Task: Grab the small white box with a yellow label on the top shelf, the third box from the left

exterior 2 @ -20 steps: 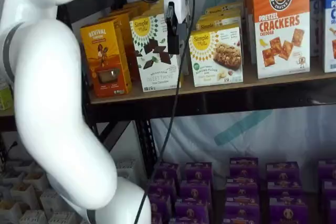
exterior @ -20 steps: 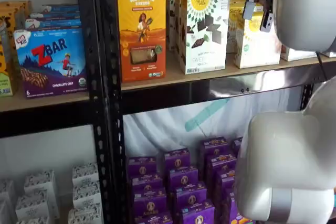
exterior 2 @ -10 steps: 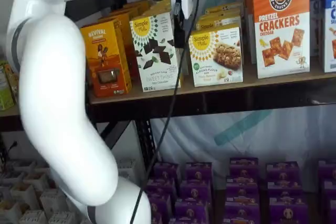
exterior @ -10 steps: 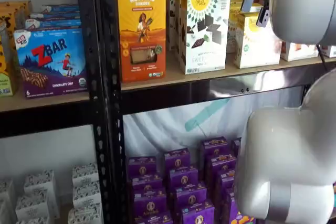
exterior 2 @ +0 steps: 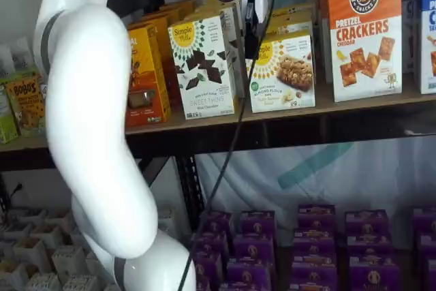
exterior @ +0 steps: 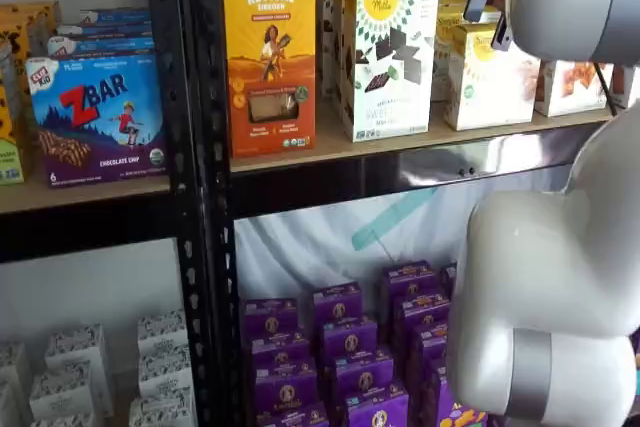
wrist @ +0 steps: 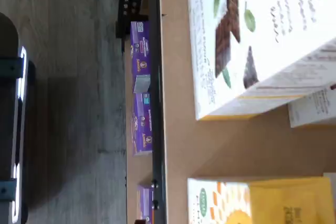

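The small white box (exterior 2: 283, 73), with a yellow sun logo, stands on the top shelf (exterior 2: 354, 108) between a taller white box with chocolate squares (exterior 2: 204, 66) and an orange-and-white crackers box (exterior 2: 364, 32). It shows in both shelf views (exterior: 490, 82). My gripper (exterior 2: 251, 32) hangs from the view's top edge, just at the small box's upper left corner. Only one black finger shows, but the gripper is open. In the wrist view the small box's yellow top (wrist: 262, 203) and the taller box (wrist: 252, 40) stand apart on the tan board (wrist: 173, 129).
An orange Revival box (exterior: 268, 57) stands left of the taller box. A black upright (exterior: 195, 187) divides the bays, with a ZBar box (exterior: 95, 117) beyond it. Purple boxes (exterior 2: 313, 243) fill the lower level. My white arm (exterior 2: 95, 120) covers the left of a shelf view.
The gripper has moved sideways from in front of the taller box to the small white box's upper corner. The arm has swung along with it.
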You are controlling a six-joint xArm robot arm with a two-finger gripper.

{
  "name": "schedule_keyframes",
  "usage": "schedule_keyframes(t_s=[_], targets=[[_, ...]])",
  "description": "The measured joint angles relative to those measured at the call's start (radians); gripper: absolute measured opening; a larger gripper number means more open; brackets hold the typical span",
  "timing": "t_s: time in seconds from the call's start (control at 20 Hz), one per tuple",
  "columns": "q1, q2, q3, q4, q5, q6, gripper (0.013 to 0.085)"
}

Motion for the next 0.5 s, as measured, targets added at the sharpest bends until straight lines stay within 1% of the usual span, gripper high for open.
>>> schedule_keyframes(t_s=[0.25,0.35,0.5], targets=[[-0.003,0.035,-0.022,-0.021,-0.021,-0.013,0.085],[0.004,0.043,-0.022,-0.045,-0.031,-0.015,0.085],[0.018,0.059,-0.032,-0.084,-0.018,-0.01,0.085]])
